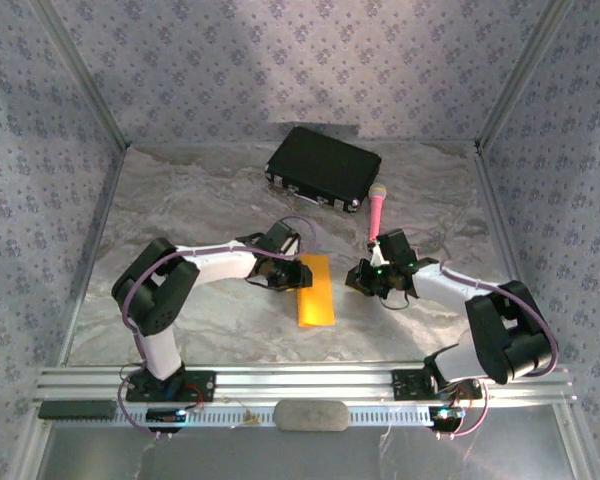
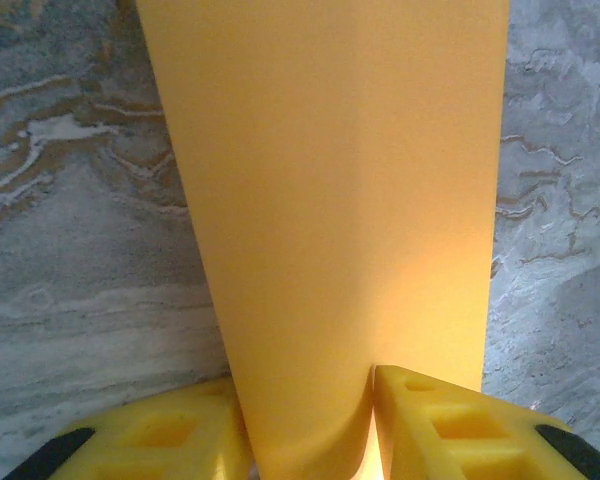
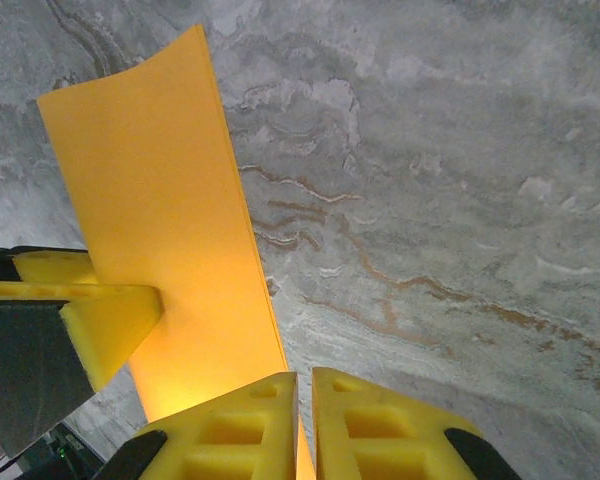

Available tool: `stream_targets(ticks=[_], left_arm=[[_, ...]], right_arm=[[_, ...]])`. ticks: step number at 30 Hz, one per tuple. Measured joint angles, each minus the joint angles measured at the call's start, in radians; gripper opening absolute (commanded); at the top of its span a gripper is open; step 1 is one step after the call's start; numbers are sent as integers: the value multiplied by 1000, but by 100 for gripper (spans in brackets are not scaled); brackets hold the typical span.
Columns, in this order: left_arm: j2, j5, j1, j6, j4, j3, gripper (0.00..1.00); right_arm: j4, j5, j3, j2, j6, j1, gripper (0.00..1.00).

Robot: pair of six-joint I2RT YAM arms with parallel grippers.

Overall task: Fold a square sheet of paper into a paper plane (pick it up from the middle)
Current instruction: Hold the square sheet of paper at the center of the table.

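Square sheet of paper (image 1: 316, 292) sits about mid-worktop (image 1: 210, 200), slightly toward the near edge, between the two arms. From the top camera it reads as a narrow orange-yellow strip, long axis running near-to-far, apparently doubled over lengthwise. Left gripper (image 1: 278, 272) is at the strip's left edge, far half. In the left wrist view the paper (image 2: 330, 200) comes out from between the yellow fingers (image 2: 450, 435) and fills the gap, so the left jaws are clamped on it, with a soft lengthwise bend down the sheet. Right gripper (image 1: 368, 280) is just beside the strip's right edge; from above it looks slightly apart from the paper. In the right wrist view its fingers (image 3: 380, 435) are closed to a thin slit. A sliver of orange shows in that slit, but I can't tell whether that is paper pinched or paper seen behind. Same view: the paper (image 3: 160, 200) stands tilted off the marble surface, top edge curled, with a left-gripper finger (image 3: 100, 320) pressed against its face. Black case (image 1: 323, 168) lies near the far edge, angled. Pink microphone (image 1: 376, 210) lies just beside the case's right end, well apart from the paper.
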Motion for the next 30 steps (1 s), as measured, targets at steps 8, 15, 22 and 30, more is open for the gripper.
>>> stream_targets(ticks=[8,15,22,30], left_arm=[[6,1,0,2,-7,6,39],[10,0,-2,3,-12,13,39],[19,0,-2,3,-29,26,39],[22,0,-2,10,-36,30,39]], right_arm=[[0,0,0,3,0,2,13],[0,0,1,3,0,4,13],[0,0,1,3,0,11,13],[0,0,1,3,0,18,12]])
